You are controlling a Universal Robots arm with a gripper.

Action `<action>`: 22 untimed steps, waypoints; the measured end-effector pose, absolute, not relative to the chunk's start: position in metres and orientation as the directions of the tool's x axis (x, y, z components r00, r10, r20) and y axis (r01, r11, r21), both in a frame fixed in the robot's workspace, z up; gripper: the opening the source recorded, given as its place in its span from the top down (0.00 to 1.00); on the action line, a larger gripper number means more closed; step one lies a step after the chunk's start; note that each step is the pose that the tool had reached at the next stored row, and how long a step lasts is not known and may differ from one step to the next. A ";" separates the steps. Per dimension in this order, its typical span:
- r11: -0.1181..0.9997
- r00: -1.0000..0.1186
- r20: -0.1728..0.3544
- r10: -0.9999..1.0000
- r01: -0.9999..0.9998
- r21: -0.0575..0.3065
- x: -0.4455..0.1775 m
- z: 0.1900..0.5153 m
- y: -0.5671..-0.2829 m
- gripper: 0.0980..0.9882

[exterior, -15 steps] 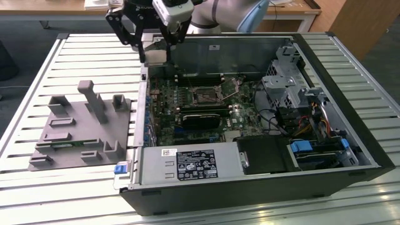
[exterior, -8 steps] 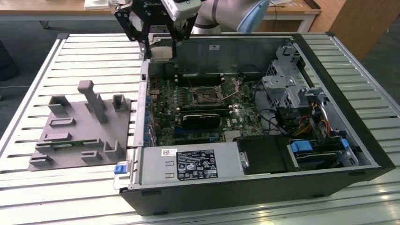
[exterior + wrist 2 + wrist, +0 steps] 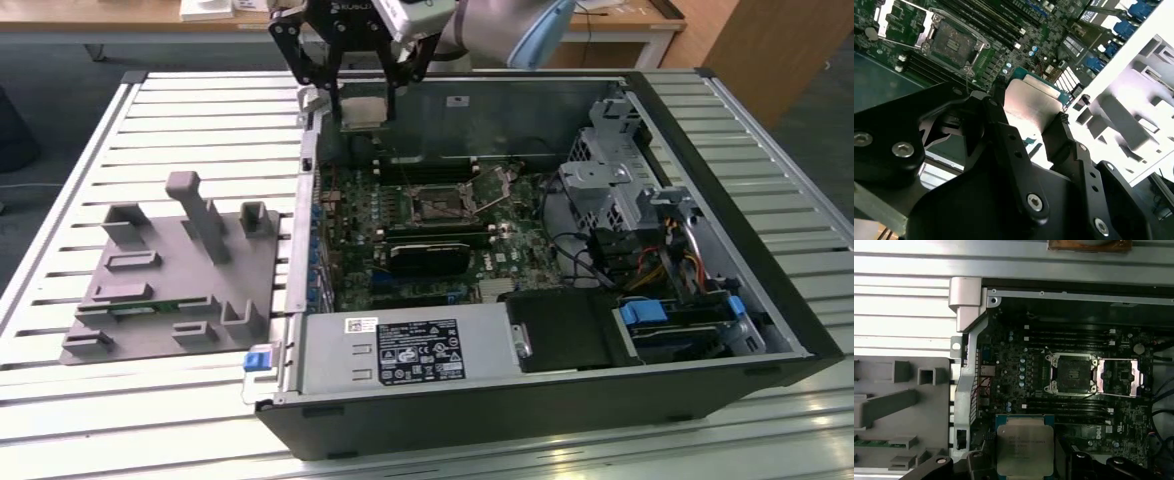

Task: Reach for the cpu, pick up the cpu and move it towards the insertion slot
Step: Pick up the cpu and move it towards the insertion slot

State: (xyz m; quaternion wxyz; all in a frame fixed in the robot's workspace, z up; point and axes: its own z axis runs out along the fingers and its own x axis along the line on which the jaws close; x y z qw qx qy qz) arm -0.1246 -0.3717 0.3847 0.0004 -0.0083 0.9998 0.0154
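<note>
Fingers (image 3: 1004,145) around cpu (image 3: 1024,447), above insertion slot (image 3: 1073,373)

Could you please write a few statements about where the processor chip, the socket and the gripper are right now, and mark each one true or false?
1. The gripper holds the small flat square silvery cpu between its black fingers. True.
2. The cpu is already seated in the insertion slot. False: it is held above the open computer case, apart from the slot.
3. The square insertion slot with its silvery metal bracket has its cover swung open. True.
4. The grey plastic fixture block lies inside the case. False: it lies on the slatted metal table, beside the case on the exterior view's left.
</note>
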 end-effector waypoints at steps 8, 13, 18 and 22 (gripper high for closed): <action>0.999 -1.000 -0.002 -0.011 -0.011 0.031 -0.108 0.384 -0.368 0.50; 1.000 -1.000 -0.004 -0.006 -0.006 0.031 -0.098 0.384 -0.366 0.50; 1.000 -1.000 -0.006 -0.002 -0.002 0.031 -0.088 0.384 -0.364 0.50; 1.000 -1.000 -0.009 0.001 0.000 0.031 -0.081 0.383 -0.363 0.50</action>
